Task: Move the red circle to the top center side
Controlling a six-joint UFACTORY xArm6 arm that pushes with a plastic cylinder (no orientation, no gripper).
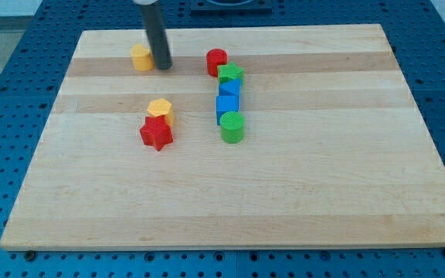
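The red circle [217, 61] stands near the view's top, just left of centre, touching the green star block [230, 75] below it. My tip [164, 65] rests on the board to the circle's left, about 70 pixels away, right beside a yellow block [140, 57] at its left. The rod rises dark and straight out of the view's top.
A column runs down from the green star: a blue block [229, 89], a second blue block [226, 106] and a green cylinder [232, 127]. A yellow hexagon [161, 110] touches a red star [156, 133] at centre left. The wooden board [300, 193] lies on a blue perforated table.
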